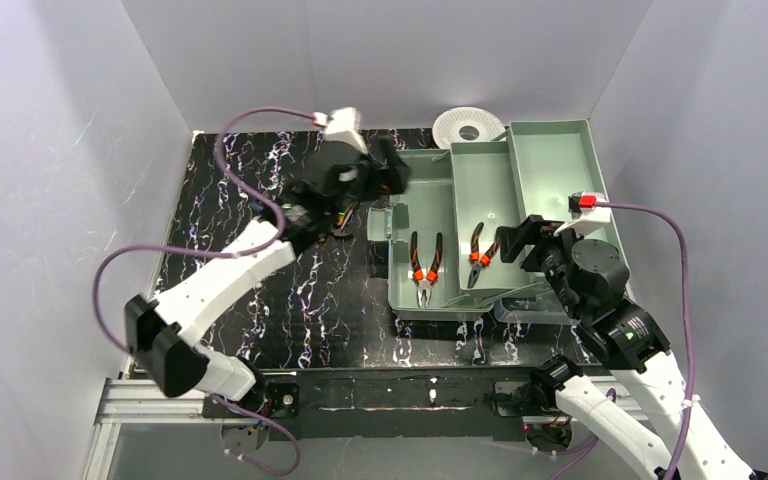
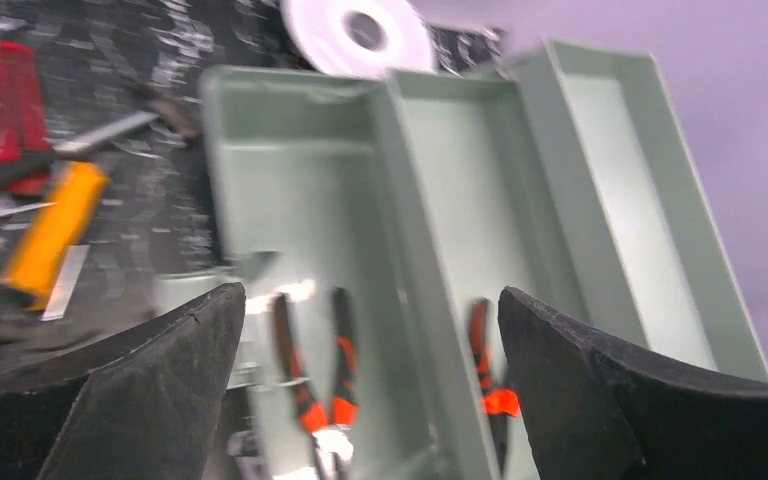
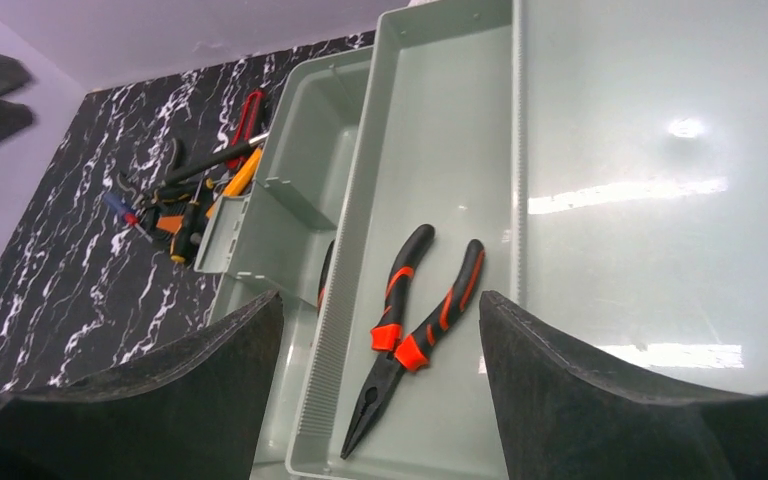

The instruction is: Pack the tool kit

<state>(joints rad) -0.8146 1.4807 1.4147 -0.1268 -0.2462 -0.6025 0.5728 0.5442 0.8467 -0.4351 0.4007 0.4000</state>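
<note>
Packing of the tool kit, partly done. The pale-green box [image 1: 550,150] is sitting open on the dark marbled surface [image 1: 340,310], toward its right and far side, with its trays fanned out side by side. One pair of pliers [image 1: 423,268] with black-and-orange handles is lying in the deep left compartment, and a second pair of pliers [image 1: 478,255] is lying in the narrow middle tray, nose toward the near edge. The widest tray, on the right, is showing only bare floor.

The left pincer [image 2: 370,300] is hanging above the left part of the box, and its fingers [image 2: 150,390] are standing wide apart with nothing between them. The right pincer [image 3: 380,305] is hovering over the middle tray, just above the second pair of pliers; it too is spread wide and is gripping nothing.

A heap of loose tools [image 3: 190,190] is waiting on the surface just left of the box: red, orange and black handles and some steel shafts, though the single pieces are too blurred or small to name. A white spool [image 1: 468,127] is lying behind the box.

By these views, two tools are packed and most of the work is remaining: the heap is yet to go into the trays, and the box is yet to be folded shut.
</note>
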